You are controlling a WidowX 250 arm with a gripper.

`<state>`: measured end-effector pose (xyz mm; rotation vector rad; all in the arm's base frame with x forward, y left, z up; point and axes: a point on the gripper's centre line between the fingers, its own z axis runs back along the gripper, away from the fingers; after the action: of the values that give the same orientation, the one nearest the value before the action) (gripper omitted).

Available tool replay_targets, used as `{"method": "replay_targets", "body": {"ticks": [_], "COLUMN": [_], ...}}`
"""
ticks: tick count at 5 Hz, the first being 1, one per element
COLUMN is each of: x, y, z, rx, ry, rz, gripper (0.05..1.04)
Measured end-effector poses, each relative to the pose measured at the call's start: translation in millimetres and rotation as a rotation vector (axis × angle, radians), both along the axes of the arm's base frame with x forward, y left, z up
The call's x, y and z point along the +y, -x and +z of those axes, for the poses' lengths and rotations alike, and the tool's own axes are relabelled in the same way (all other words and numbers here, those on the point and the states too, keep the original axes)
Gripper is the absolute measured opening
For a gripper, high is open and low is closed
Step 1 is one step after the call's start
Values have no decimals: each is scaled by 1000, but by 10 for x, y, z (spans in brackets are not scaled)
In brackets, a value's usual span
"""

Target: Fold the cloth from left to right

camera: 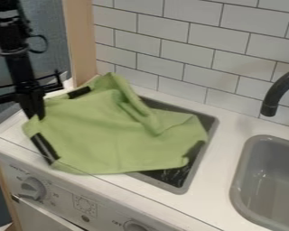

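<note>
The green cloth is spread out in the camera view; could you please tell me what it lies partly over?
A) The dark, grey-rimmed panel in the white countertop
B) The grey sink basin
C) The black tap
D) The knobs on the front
A: the green cloth covers much of the dark panel, whose grey rim shows along the cloth's right side and near corner in the picture.
</note>
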<state>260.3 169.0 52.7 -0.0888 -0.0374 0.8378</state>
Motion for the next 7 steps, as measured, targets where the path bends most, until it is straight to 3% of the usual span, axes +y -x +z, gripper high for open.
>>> {"method": "replay_targets", "body": {"ticks": [1, 2, 3, 5, 6, 7], "x": [-70, -247, -502, -1071, -1360, -1649], "y": [-17, -117, -284, -628, -776, -897], "z": [53, 206, 288, 463, 425, 307], "rx": [-16, -69, -88, -132, -136, -109], "ry": [33, 66, 108, 121, 128, 137], "rz": [-13, -47, -110, -245, -301, -354], "gripper": [49, 49, 49, 49, 49, 49]}}
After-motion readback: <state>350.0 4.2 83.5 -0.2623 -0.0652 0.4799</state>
